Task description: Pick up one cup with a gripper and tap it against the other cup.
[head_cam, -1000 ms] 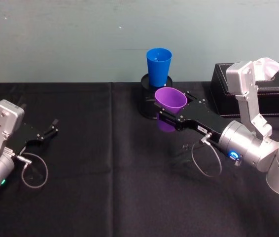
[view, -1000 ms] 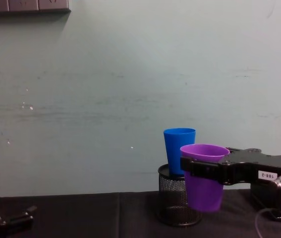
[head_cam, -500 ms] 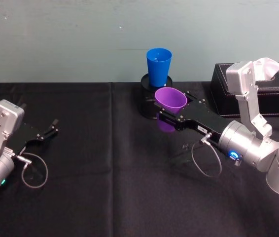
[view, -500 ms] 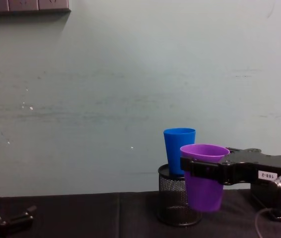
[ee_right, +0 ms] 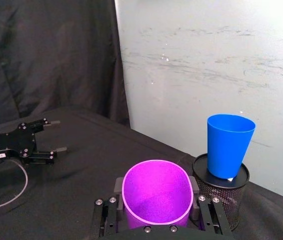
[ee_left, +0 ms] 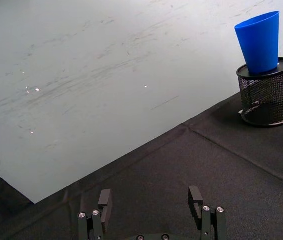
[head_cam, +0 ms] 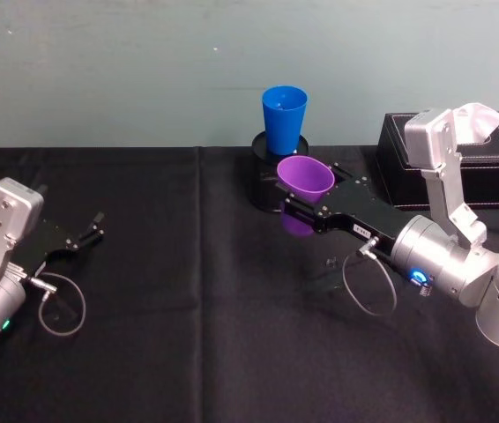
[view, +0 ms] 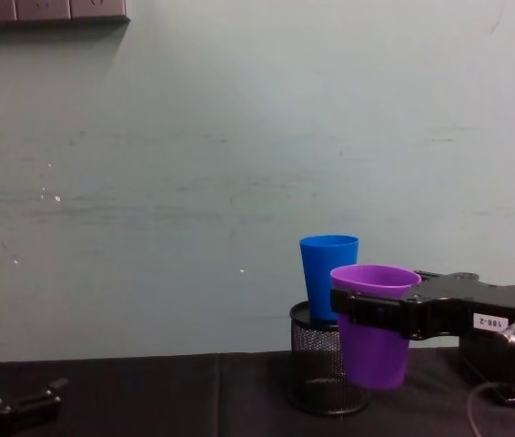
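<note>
Pale green wall [head_cam: 126, 70] backs a black-clothed surface [head_cam: 188, 300].

Head view: the blue cup [head_cam: 284, 117] stands upright on a mesh holder [head_cam: 263, 181] at 12 o'clock on the surface. Whether it sits in the holder or on top I cannot tell. The purple cup [head_cam: 304, 174] hangs just at 5 o'clock of it, clear of the surface, clamped across its upper wall by the right gripper [head_cam: 306, 196]. The right arm [head_cam: 443, 256] reaches in from 4 o'clock, low and nearly level, with the gripper held flat, passing a box [head_cam: 395, 172] at 2 o'clock. The left gripper [head_cam: 91, 231] lies parked at 9 o'clock.

Left wrist view: its fingers [ee_left: 104, 199] stand spread with nothing between them.

Right wrist view: the purple rim is pinched slightly oval between the jaws. The blue cup stands ahead, near but seemingly apart.

Chest view: the purple cup overlaps both blue cup and holder. Its rim is below the blue rim, and its base hangs level with the mesh.

Risks, as I judge them:
- The blue cup is tall, light and perched high, so a firm push could topple it off the holder.
- The purple cup's lower wall may meet the mesh first, so the tap would land on the wrong thing.
- Thin squeezed plastic could slip in the jaws on contact.
</note>
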You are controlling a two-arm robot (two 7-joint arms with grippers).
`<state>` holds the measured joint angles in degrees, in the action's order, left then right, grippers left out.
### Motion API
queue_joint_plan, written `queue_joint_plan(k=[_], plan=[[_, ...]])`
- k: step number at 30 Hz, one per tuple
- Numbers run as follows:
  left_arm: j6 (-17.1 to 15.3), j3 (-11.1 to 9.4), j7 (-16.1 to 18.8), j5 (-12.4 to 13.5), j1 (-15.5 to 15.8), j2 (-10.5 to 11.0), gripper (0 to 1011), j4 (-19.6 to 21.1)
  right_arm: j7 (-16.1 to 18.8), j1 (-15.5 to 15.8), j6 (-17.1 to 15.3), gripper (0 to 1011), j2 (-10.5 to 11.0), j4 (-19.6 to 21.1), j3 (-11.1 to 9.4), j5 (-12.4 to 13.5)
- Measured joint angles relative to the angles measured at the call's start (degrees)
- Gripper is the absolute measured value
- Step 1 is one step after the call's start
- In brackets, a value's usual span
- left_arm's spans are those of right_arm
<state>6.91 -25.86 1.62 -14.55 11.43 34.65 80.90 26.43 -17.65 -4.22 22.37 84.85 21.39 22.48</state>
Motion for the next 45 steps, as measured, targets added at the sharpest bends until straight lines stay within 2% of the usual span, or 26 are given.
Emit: queue_joint_plan(k=[45], plan=[[0.0, 0.0, 0.0, 0.0, 0.0, 0.0, 1000, 0.0, 0.0, 0.0, 0.0, 723, 0.0, 0.0, 0.0, 0.0]])
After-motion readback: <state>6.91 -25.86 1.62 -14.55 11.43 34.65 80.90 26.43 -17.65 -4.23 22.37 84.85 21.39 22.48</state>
